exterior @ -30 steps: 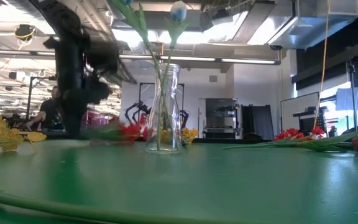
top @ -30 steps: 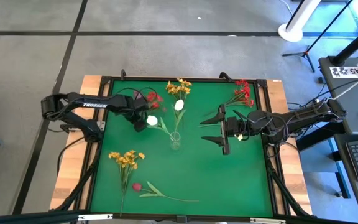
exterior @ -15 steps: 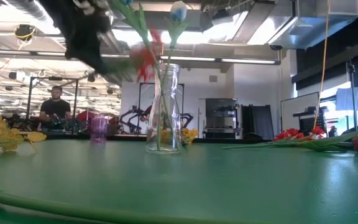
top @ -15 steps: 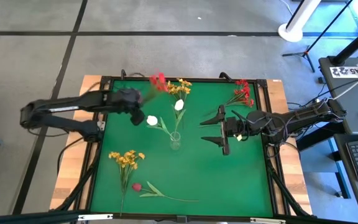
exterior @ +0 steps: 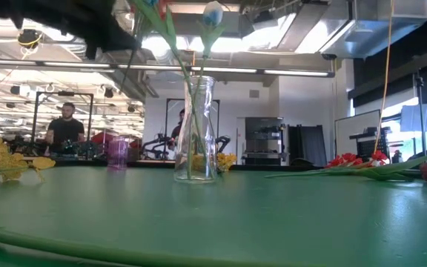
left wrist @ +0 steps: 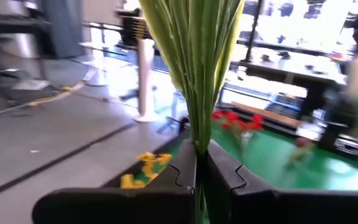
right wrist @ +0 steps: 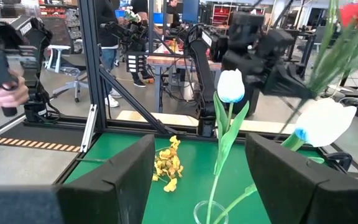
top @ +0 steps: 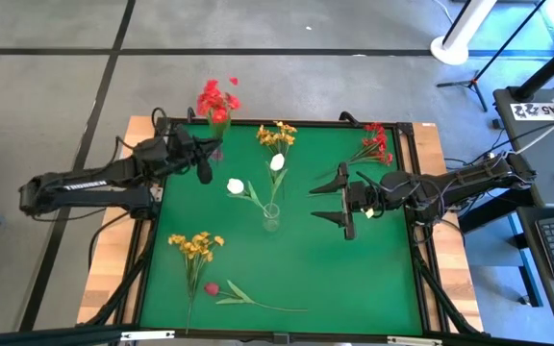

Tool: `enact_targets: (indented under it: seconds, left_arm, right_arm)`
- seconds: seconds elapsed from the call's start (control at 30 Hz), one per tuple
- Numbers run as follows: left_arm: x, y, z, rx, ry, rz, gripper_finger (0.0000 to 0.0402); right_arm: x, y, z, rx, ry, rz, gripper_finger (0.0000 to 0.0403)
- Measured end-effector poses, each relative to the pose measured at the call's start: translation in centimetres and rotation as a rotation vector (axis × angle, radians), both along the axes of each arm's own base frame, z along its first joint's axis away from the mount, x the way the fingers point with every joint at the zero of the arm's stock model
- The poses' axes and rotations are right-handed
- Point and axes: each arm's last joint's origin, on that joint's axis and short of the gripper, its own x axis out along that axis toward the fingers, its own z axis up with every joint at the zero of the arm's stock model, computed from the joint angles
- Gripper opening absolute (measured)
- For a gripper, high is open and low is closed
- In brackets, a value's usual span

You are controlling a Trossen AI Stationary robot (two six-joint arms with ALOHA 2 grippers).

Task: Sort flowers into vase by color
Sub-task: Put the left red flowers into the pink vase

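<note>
Green felt is covering the surface (top: 354,279), which is framed by a black rail and set on grey floor. At its far left corner the left end effector (top: 203,160) is being held raised, its fingers (left wrist: 225,175) clamped tight on the green stems of a red cluster (top: 215,98); the blooms are being carried out past the surface's far edge. In the left wrist view the bunched stems are seen rising straight up from between the closed fingers. Near the middle of the surface a clear glass vase (top: 271,218) is standing upright, and two white buds (top: 236,185) are being held in it, their stems leaning apart, the second one (top: 277,162) toward the far edge. Just right of the vase the right end effector (top: 343,201) is being kept raised with its jaws spread wide and nothing between them. A yellow-orange cluster (top: 276,135) is lying at the far edge, and a second red cluster (top: 374,143) is lying at the far right. Near the left front another yellow-orange cluster (top: 197,245) is resting, and a dark-red bud (top: 212,287) is lying beside its stem. A person (exterior: 66,127) is being seen in the room beyond.
</note>
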Motion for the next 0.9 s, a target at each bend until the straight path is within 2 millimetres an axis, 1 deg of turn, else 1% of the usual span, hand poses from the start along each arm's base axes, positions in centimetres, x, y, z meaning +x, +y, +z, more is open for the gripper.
enact_targets:
  seconds: [0.07, 0.2, 0.47, 0.57, 0.7, 0.9]
  left_arm:
    - [-0.2, 0.6, -1.1, 0.012, -0.004, 0.059, 0.0003]
    - [-0.9, 2.0, -2.5, 0.007, -0.020, 0.156, 0.0002]
    - [-2.5, 4.4, -4.1, -0.020, -0.040, 0.340, 0.0002]
    - [-2.6, 5.0, -3.9, -0.009, -0.077, 0.344, 0.0002]
    - [-2.3, 5.5, -3.7, -0.004, -0.121, 0.315, 0.0002]
    - [-1.7, 6.7, -4.9, -0.018, -0.053, 0.345, 0.0002]
  right_arm:
    - [0.0, 0.0, 0.0, 0.000, 0.000, 0.000, 0.0250]
    - [0.0, 0.0, 0.0, 0.000, 0.001, 0.000, 0.0250]
    - [0.1, 0.0, -0.1, -0.005, 0.005, 0.000, 0.0250]
    - [0.4, 0.1, -0.5, -0.008, 0.019, 0.000, 0.0250]
    - [0.9, 0.2, -1.0, -0.014, 0.042, 0.000, 0.0250]
    - [1.1, 0.3, -1.1, -0.020, 0.045, 0.000, 0.0250]
